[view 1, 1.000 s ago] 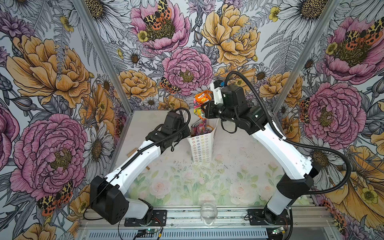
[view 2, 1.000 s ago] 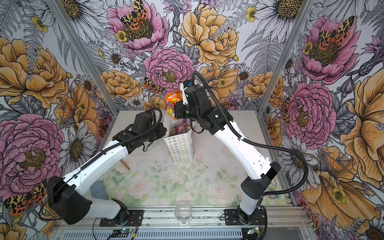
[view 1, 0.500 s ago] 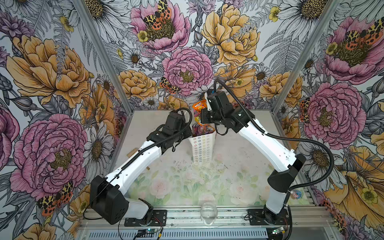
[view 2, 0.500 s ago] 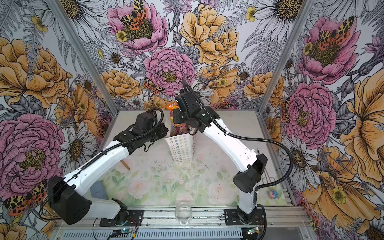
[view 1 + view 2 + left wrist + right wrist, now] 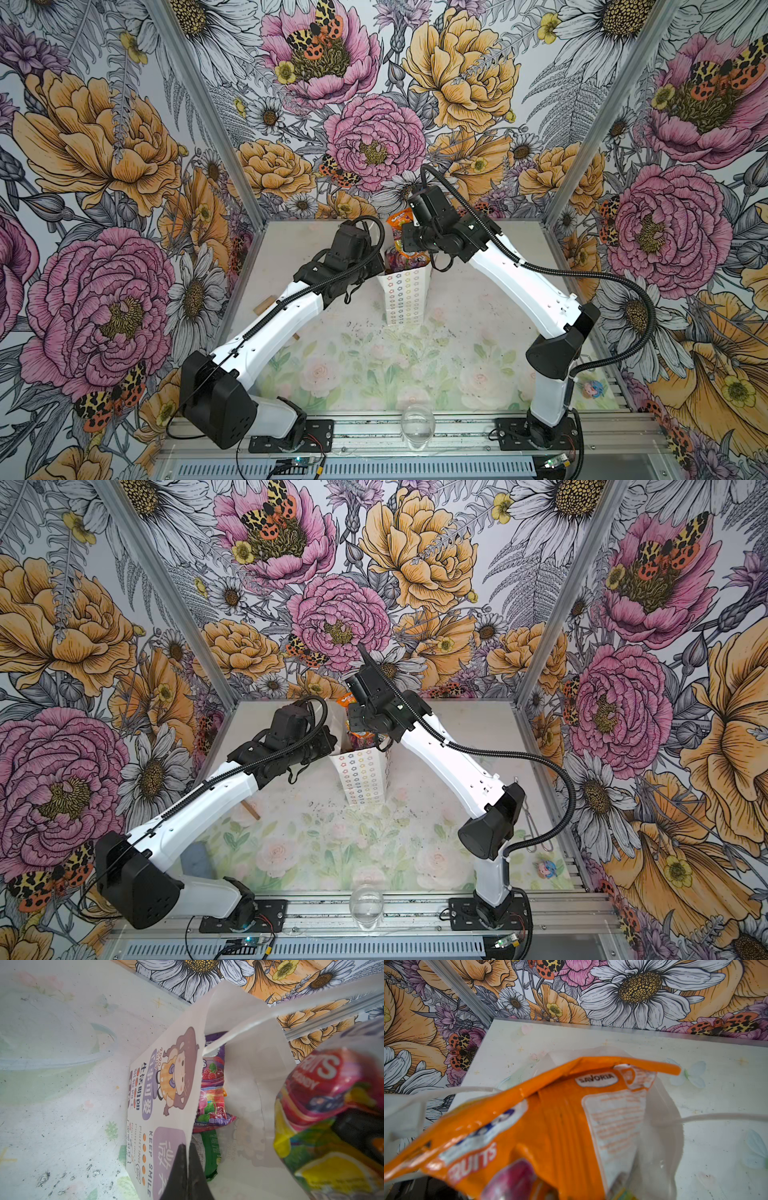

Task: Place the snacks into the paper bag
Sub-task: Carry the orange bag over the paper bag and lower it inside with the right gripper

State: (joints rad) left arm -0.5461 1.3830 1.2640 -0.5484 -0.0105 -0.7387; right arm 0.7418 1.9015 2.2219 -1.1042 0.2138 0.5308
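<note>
Tabletop (image 5: 465,336), rose-printed, under paper bag (image 5: 405,299); flowered walls (image 5: 374,137).

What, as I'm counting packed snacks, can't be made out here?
- Packets inside the bag: left wrist view, the bag's wall hides most; count unclear.
- Orange packet: right wrist view, lettering blurred, lower part cut off.
- Small colourful thing: top view, too small to identify.

A robot lab booth: floral-print walls (image 5: 104,145), aluminium rail (image 5: 374,434) (both arm bases (image 5: 291,434) bolted to it).
</note>
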